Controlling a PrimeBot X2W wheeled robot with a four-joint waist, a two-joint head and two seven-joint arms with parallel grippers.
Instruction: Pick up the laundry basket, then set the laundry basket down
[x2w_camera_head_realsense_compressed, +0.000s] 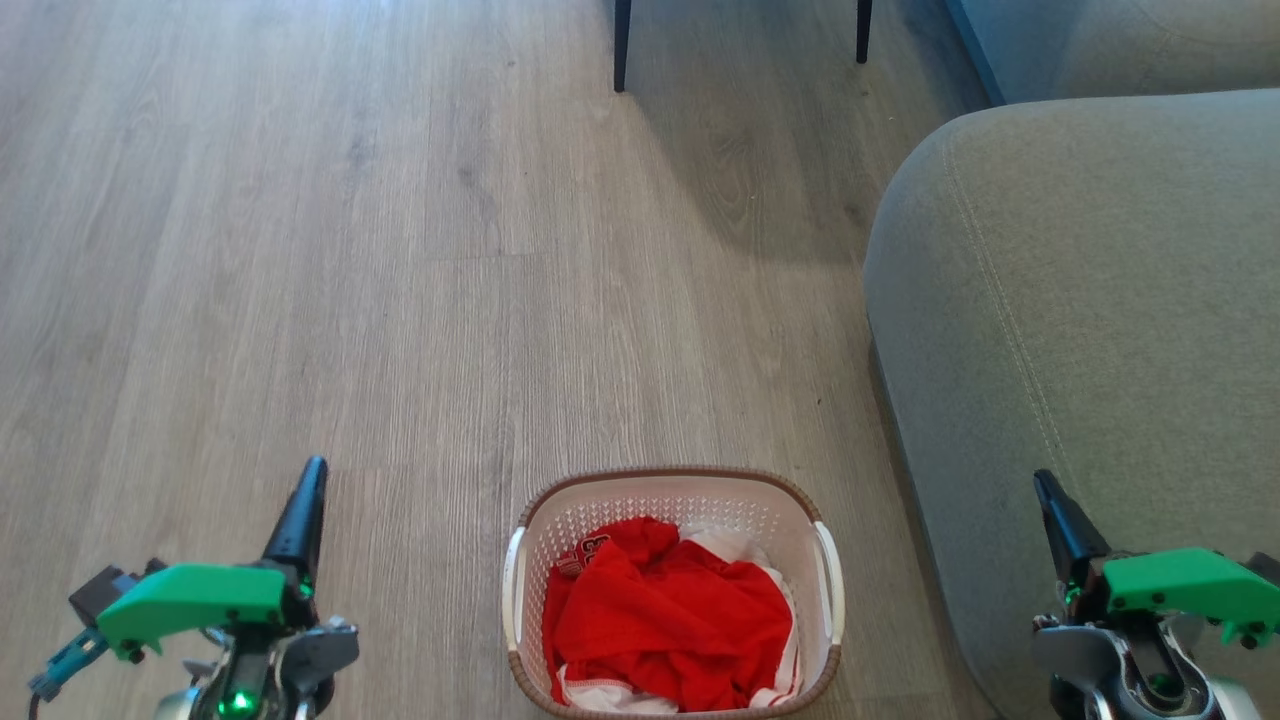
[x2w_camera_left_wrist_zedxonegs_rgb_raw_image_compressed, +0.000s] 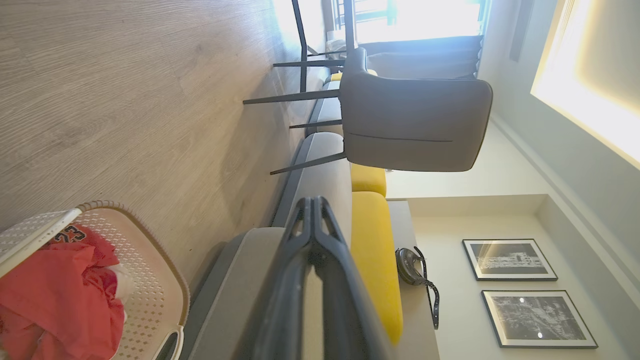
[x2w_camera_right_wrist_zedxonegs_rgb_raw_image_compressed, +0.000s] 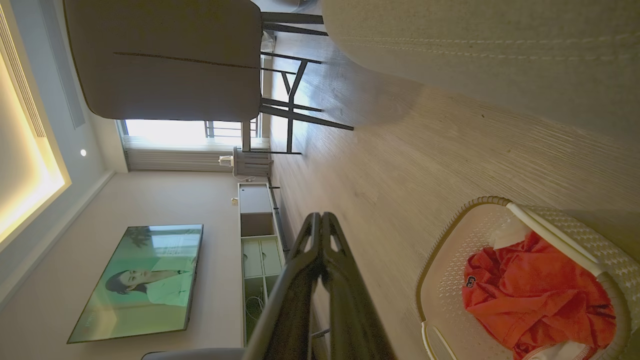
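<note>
While left gripper (x2w_camera_head_realsense_compressed: 313, 474) and right gripper (x2w_camera_head_realsense_compressed: 1044, 482) are closed, the basket (x2w_camera_head_realsense_compressed: 690, 508) holds red clothes (x2w_camera_head_realsense_compressed: 660, 612).

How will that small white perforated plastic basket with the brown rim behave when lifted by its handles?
Probably light: the white perforated plastic basket holds only a loose heap of red and white clothes. Its moulded walls look stiff, so it should keep its shape. Lifted by one white side handle alone, it would likely tilt.

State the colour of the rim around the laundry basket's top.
Brown, woven-look rim on the white laundry basket; clearest in the head view.
</note>
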